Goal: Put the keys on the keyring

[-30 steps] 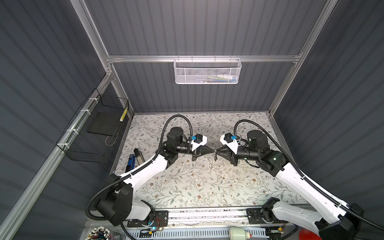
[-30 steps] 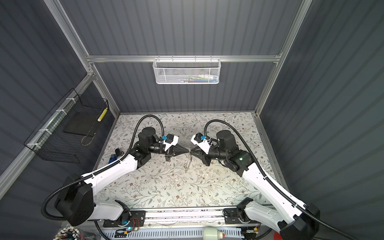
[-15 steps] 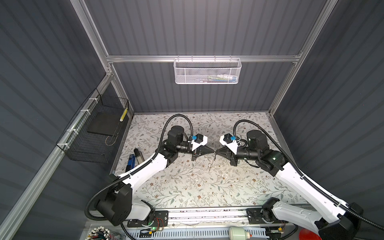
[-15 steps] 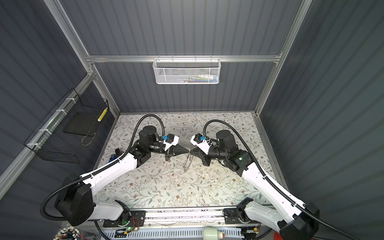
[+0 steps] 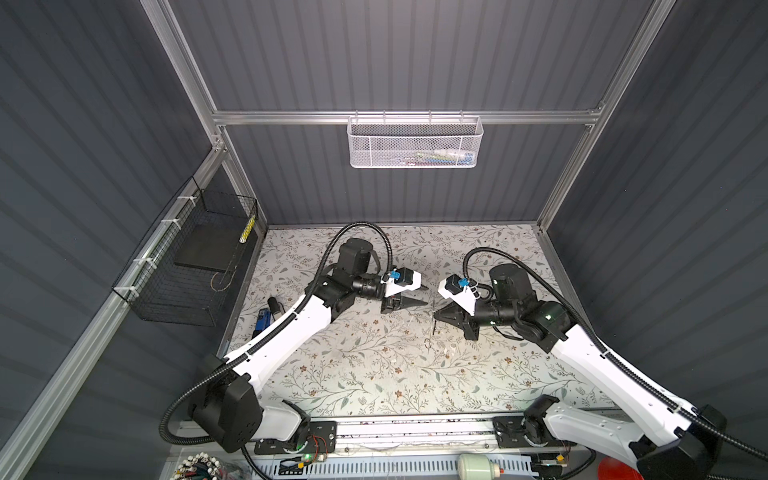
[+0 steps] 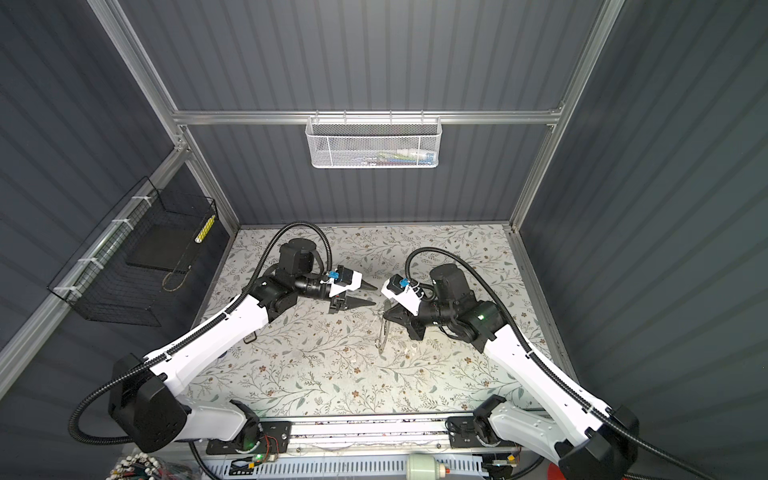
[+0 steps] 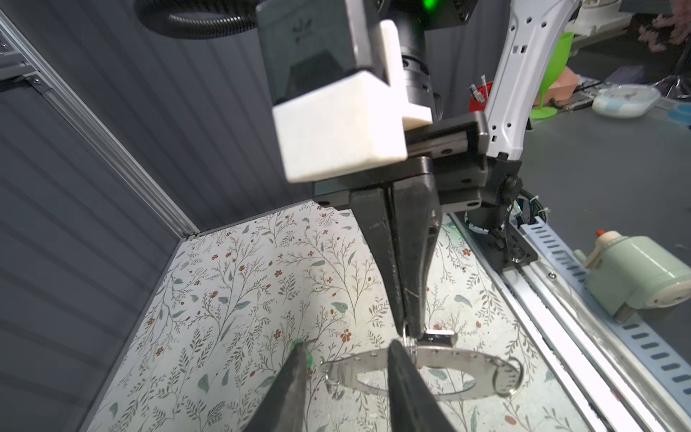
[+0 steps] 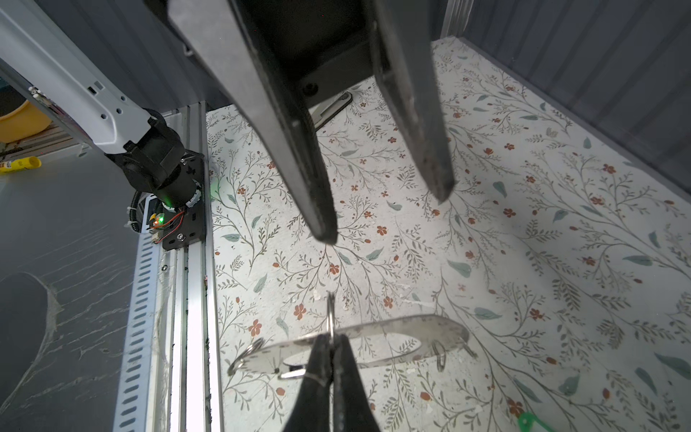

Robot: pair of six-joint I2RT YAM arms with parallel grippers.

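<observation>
Right wrist view, and the right gripper (image 8: 331, 348) is pinched on a wire loop (image 8: 330, 310) of the keyring (image 8: 411, 329), the plate dangling from it over the floral mat (image 8: 523, 224), while the left gripper (image 8: 384, 215) hangs opposite, jaws spread and empty. The green key tag (image 8: 527, 420) lies on the mat, apart from the ring; my call is the left should nip it by the body, leaving its hole free, while the right holds that loop steady for threading

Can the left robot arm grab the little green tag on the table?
Probably yes. The left gripper is open, and the green tag lies uncovered on the mat near it. The keyring, pinched by the right gripper, hangs beside, not over it.
</observation>
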